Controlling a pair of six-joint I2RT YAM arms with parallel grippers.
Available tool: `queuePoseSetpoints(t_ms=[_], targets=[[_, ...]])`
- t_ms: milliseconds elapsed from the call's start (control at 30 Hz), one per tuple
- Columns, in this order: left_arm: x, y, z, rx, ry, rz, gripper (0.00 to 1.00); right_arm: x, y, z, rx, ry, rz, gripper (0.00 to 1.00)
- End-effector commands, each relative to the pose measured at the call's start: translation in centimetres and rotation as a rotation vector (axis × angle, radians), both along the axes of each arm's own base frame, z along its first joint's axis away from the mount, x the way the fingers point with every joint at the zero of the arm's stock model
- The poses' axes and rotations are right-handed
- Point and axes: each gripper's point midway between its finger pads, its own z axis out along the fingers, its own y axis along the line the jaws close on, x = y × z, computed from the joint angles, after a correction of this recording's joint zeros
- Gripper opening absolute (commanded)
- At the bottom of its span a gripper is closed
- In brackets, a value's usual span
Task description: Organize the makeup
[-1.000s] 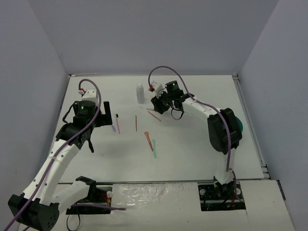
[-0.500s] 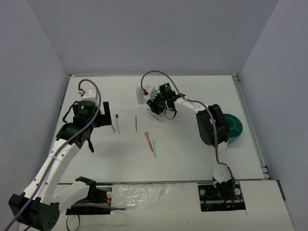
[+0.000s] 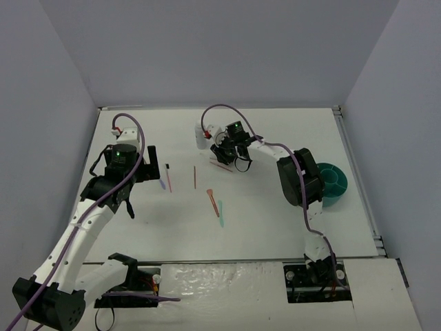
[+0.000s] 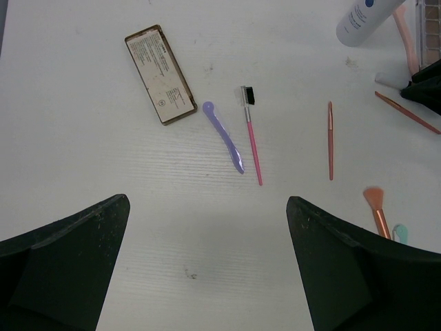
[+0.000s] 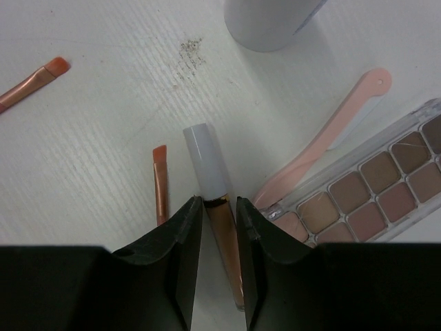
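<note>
My right gripper [image 5: 219,203] is low on the table with its jaws closed against the sides of a tan concealer tube with a white cap [image 5: 205,158], which still lies flat. Beside the tube lie a small orange brush [image 5: 160,186], a pink stick [image 5: 331,131] and an open brown-pink palette [image 5: 372,193]; the whitish bottle [image 5: 269,21] stands just beyond. My left gripper [image 4: 207,203] hovers wide open and empty. Ahead of it lie a closed palette [image 4: 160,74], a purple stick [image 4: 222,136], a pink brush [image 4: 251,134] and a brown stick [image 4: 330,140].
The round teal tub [image 3: 329,183] sits at the right, partly behind my right arm's elbow. An orange brush [image 3: 210,196] and a teal stick [image 3: 220,210] lie mid-table. Grey walls close in the table on three sides.
My right gripper slid left toward the bottle and its jaws narrowed around the concealer tube. The right elbow shifted, uncovering more of the teal tub. The left arm stayed still.
</note>
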Motion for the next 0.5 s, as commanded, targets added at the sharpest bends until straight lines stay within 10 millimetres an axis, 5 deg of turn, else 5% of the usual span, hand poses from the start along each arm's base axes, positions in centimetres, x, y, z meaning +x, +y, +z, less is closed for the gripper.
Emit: queuePoseSetpoints(t_ms=[0,233,367,467], targets=[[0.8,-0.1,1.7,-0.017,-0.054,0.004,0.97,0.4,0.8,2.6,0.034,-0.06,0.01,0.2],[0.9,-0.2,1.7,-0.03,-0.052,-0.002,0.97,-0.4,0.3,3.7,0.035,-0.062,-0.014,0.03],[0.9,-0.2,1.8,-0.033,-0.055,-0.001,0.97,-1.1,0.5,7.6,0.058,-0.123,-0.03,0.0],[0.8,-0.1,2.0,-0.037,-0.062,0.0,0.97,-1.9,-0.1,12.7,0.119,-0.186,-0.081,0.0]])
